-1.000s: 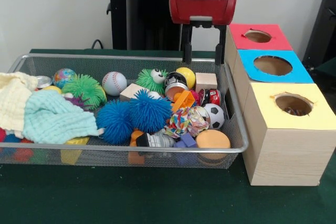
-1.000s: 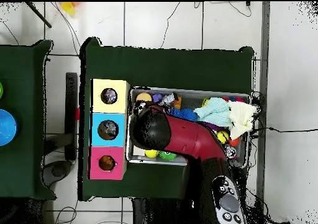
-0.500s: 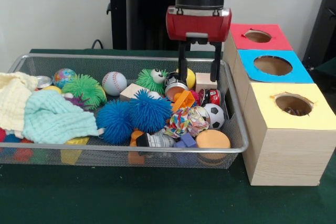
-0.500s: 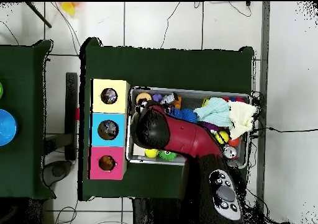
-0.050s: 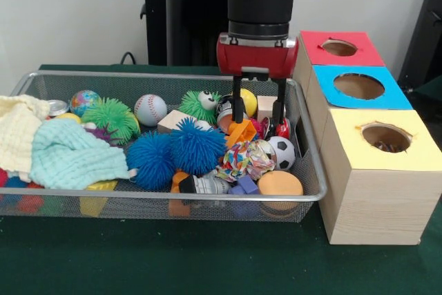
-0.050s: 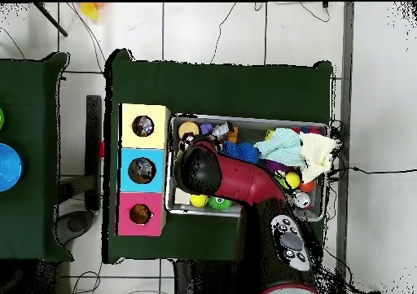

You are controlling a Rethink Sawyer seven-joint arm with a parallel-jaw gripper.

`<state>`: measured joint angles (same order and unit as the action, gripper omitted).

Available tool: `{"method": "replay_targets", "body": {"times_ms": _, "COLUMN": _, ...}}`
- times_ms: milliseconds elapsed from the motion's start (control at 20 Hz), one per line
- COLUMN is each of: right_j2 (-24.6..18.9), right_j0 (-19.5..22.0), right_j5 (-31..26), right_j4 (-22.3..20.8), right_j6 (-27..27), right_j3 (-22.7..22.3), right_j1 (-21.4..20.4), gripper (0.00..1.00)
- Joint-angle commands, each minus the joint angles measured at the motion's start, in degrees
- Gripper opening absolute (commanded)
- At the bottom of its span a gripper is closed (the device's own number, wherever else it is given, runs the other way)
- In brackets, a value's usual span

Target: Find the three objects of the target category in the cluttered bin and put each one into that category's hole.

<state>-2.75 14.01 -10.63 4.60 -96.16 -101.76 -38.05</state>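
In the overhead view the red and black arm (image 6: 244, 181) covers the middle of the silver wire-mesh bin (image 6: 324, 128), so the gripper itself and most of the toys under it are hidden there; only the front view shows the gripper (image 5: 257, 110). Its two black fingers stand spread apart, pinching nothing, with their tips still above the clutter at the bin's right end. One finger hangs in front of the yellow ball (image 5: 246, 101) and the round tin with an orange face (image 5: 230, 115), the other in front of the plain wooden block (image 5: 270, 107), close above the small red toy car (image 5: 282, 127), the orange plastic piece (image 5: 241, 132) and the black-and-white football (image 5: 282, 151). Which category is wanted cannot be told from the pictures. Further left lie a white baseball (image 5: 150, 109), a green spiky toy with eyes (image 5: 199, 105), two blue spiky balls (image 5: 177, 151), a light green spiky ball (image 5: 110, 117), a globe ball (image 5: 84, 101) and pale turquoise and cream cloths (image 5: 59, 153) that bury whatever is beneath them. Beside the bin stands a wooden box row with red (image 5: 339, 48), blue (image 5: 358, 86) and yellow (image 5: 386, 137) holes; the overhead view shows something pale and shiny inside the yellow and blue holes, too small to name.
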Motion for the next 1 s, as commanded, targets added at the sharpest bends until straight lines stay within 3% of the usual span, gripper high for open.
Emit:
{"method": "replay_targets", "body": {"times_ms": 50, "right_j2": -1.85, "right_j0": 2.43, "right_j5": 3.17, "right_j4": -2.54, "right_j6": -7.36, "right_j3": -1.68, "right_j1": 3.61, "gripper": 1.00}}
{"method": "replay_targets", "body": {"times_ms": 650, "right_j2": -4.11, "right_j0": 4.73, "right_j5": 7.18, "right_j4": -3.94, "right_j6": -6.48, "right_j3": -0.30, "right_j1": 7.85, "gripper": 1.00}}
{"method": "replay_targets", "body": {"times_ms": 1000, "right_j2": -3.04, "right_j0": 3.04, "right_j5": 9.33, "right_j4": -3.44, "right_j6": -7.42, "right_j3": 2.02, "right_j1": 11.58, "gripper": 1.00}}
